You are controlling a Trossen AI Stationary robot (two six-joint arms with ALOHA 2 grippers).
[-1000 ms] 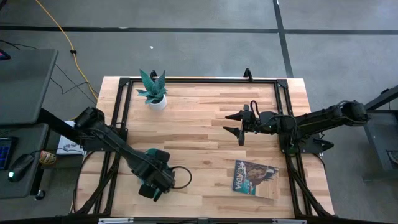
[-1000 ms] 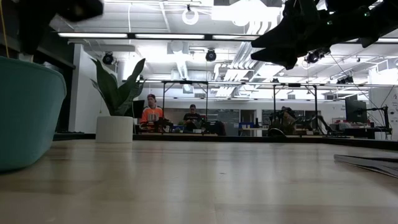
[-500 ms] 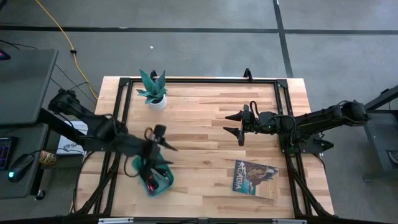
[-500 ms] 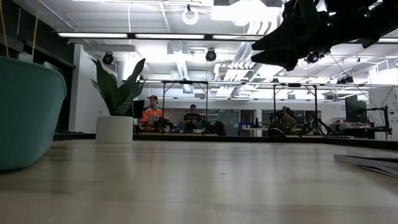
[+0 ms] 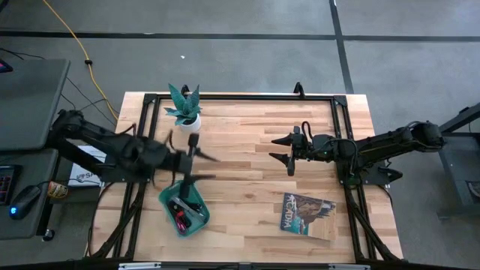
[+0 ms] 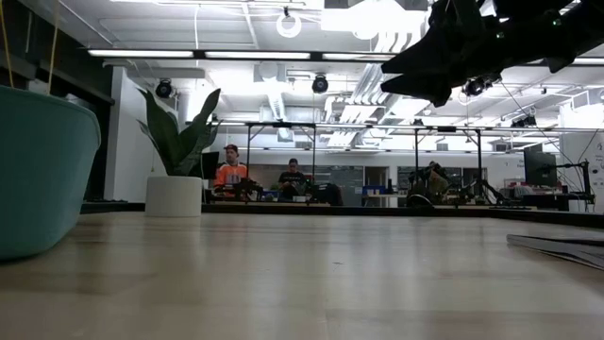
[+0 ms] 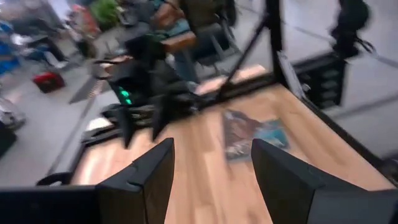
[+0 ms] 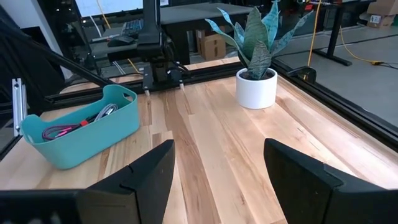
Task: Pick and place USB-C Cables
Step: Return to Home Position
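Note:
The teal tray stands near the table's near-left part; its wall also shows in the right wrist view and the low view. Coiled cables lie inside it: a maroon-purple one, a grey one, and a black one with red. My left gripper hovers open just beyond the tray's far end, blurred, holding nothing. My right gripper waits open above the table's middle right, also empty.
A potted plant in a white pot stands at the far left of the table. A magazine lies near the near-right corner. Bare wood lies between tray and magazine. People sit far behind the table.
My left gripper has risen from over the tray and swung toward the table's far edge, so it now hovers beyond the tray's far end. The tray, covered by the gripper before, now shows its cables. The right arm has kept still.

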